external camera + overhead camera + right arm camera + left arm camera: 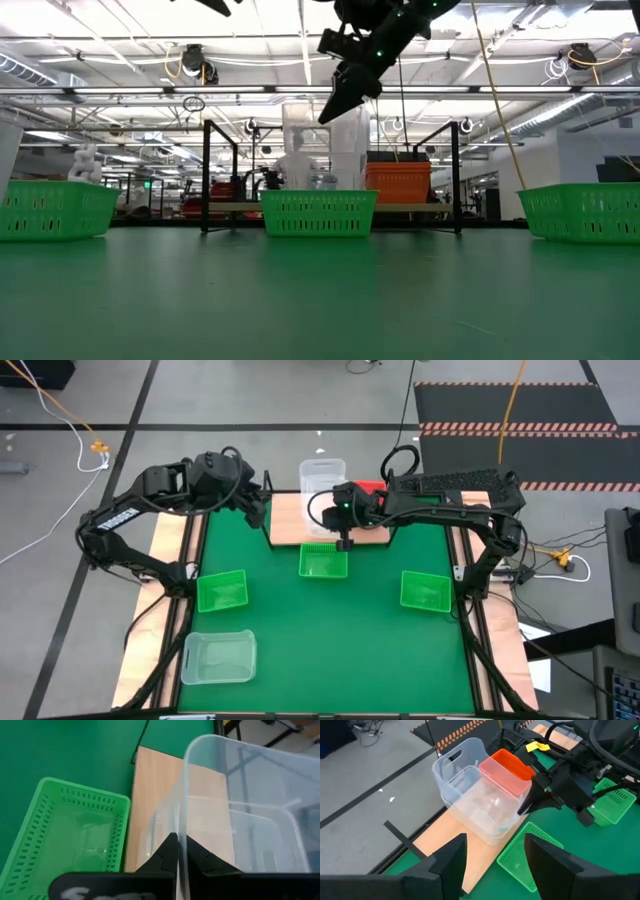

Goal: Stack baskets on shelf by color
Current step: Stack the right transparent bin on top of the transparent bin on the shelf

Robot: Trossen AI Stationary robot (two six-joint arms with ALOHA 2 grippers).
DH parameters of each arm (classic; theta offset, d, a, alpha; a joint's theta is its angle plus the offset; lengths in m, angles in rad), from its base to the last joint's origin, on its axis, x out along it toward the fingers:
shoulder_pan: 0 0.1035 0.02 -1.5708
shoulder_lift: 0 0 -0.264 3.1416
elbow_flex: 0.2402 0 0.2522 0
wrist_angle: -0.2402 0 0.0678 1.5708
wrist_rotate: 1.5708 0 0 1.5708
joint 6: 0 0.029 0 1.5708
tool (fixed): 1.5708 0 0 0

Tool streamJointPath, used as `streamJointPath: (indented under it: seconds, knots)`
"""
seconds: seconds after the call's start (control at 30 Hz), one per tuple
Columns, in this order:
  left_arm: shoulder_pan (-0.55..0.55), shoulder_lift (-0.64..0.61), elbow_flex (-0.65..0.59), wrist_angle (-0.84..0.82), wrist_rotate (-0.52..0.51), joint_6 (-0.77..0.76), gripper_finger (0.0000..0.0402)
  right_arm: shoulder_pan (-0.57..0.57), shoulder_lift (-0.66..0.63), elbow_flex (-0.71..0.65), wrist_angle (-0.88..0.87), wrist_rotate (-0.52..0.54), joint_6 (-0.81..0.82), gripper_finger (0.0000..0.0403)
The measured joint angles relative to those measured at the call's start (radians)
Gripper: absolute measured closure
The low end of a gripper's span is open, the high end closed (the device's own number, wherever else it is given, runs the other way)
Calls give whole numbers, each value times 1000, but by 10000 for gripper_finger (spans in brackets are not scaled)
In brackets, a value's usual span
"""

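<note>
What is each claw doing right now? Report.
Left claw: open, empty, near the shelf.
Right claw: closed on the clear basket's wall.

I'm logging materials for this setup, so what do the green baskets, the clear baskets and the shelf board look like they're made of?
The green baskets look like glossy moulded plastic, with slotted walls. The clear baskets seem smooth see-through plastic; the board shows through them. The right gripper pinches one wall. The shelf board looks like pale matte wood or laminate with faint grain.
</note>
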State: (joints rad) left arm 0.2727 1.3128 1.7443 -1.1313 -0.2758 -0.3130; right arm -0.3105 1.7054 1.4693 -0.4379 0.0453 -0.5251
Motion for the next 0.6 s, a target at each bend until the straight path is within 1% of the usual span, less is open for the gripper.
streamJointPath:
  seconds: [0.17, 0.43, 0.6]
  knots:
    - [2, 0, 0, 0, -14, 3, 201, -19, -1, -22, 19, -90, -10, 403]
    - [2, 0, 0, 2, -15, 3, 202, -24, 1, -104, 37, -102, -7, 403]
    - [2, 0, 0, 5, -15, 6, 201, -35, 1, -123, 56, -102, 75, 400]
